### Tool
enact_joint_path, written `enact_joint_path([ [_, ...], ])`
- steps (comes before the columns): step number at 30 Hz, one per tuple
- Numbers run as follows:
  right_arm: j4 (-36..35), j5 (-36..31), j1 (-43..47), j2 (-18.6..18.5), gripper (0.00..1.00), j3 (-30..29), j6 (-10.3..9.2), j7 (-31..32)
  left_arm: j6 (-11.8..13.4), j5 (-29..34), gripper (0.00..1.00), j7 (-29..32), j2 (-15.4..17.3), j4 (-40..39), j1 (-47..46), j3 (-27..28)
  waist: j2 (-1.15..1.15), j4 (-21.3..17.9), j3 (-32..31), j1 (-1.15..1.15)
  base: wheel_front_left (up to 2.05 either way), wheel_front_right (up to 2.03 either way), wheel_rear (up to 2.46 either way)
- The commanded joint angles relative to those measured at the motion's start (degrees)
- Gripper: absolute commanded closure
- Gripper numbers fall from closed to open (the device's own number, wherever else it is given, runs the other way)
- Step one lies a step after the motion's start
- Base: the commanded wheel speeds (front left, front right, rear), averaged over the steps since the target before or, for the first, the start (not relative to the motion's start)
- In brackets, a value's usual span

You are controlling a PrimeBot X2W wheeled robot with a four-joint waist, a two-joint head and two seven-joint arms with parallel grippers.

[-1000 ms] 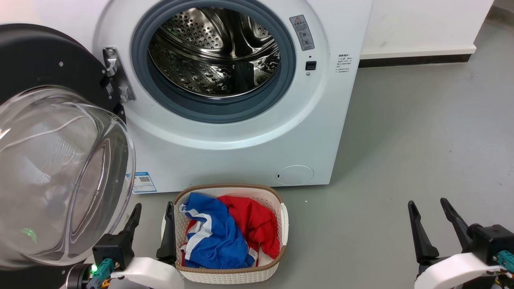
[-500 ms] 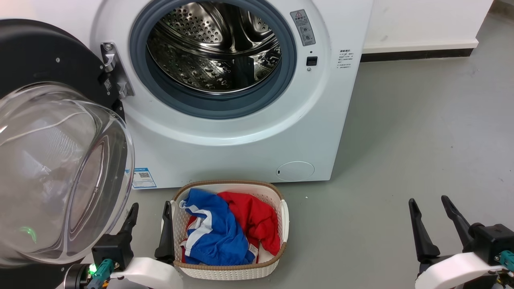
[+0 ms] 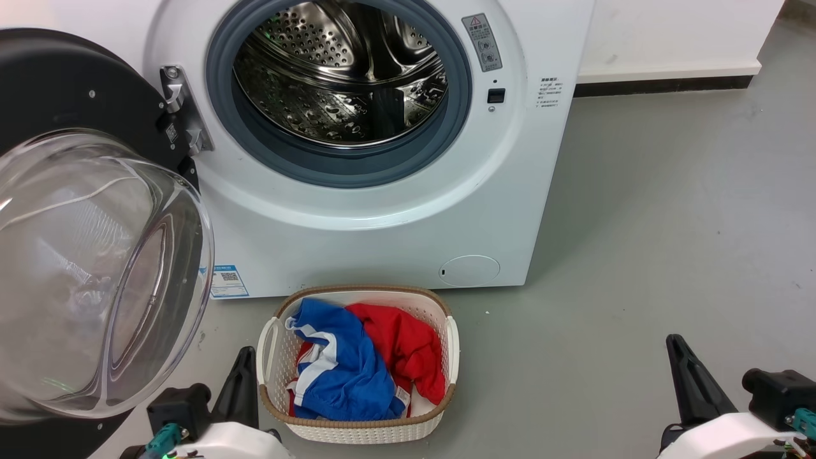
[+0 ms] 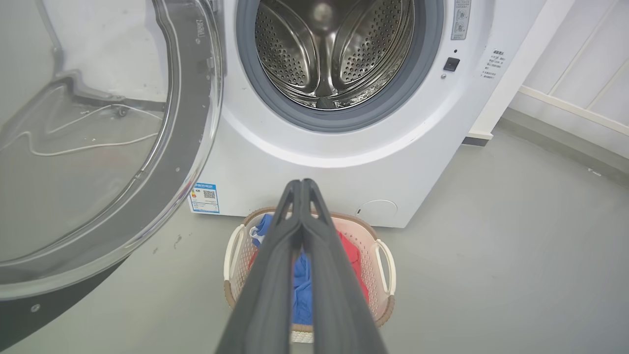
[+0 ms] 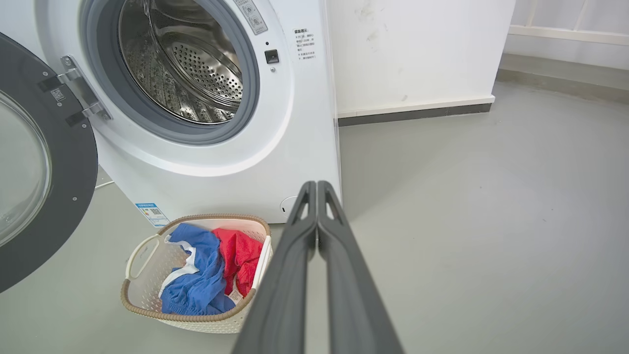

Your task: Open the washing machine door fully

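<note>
While the washing machine door (image 3: 60,83) is swung wide out on its metal hinge (image 3: 182,108), it is seen at 9 o'clock in the head view, to the left of the open drum mouth. Its clear glass bowl (image 3: 95,274) bulges out from its black ring. The white washing machine (image 3: 382,236) is found at 12 o'clock. Its shiny drum (image 3: 344,83) with many little holes can be looked into, and a grey rubber ring (image 3: 344,171) is wrapped around the mouth. A blue label (image 3: 228,282) is stuck low on the front, at 7 o'clock from the mouth, and a small round cover (image 3: 470,270) is set low at 5 o'clock.

A white basket (image 3: 454,344) is placed on the grey floor (image 3: 637,255) just in front of the machine, at 6 o'clock. Blue cloth (image 3: 344,382) and red cloth (image 3: 401,350) are piled inside it.

The left tool (image 3: 244,360) is seen at 8 o'clock, just beside the basket and near the lower edge of the door's glass. The right tool (image 3: 677,350) is seen at 4 o'clock, well apart from the machine. In each wrist view the two dark fingers (image 4: 275,275) are pressed together at the tips, so both tools are clenched, and nothing is gripped by them.
</note>
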Motion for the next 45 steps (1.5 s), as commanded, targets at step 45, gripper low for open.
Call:
enact_joint_path([
  [45, 6.65, 42.46, -7.16, 1.06, 1.00, -2.30, 0.01, 3.60, -10.94, -34.71, 1.00, 7.99, -5.63, 4.16, -5.19, 11.66, 0.00, 0.62, 0.24, 0.00, 0.00, 0.00, 0.00],
])
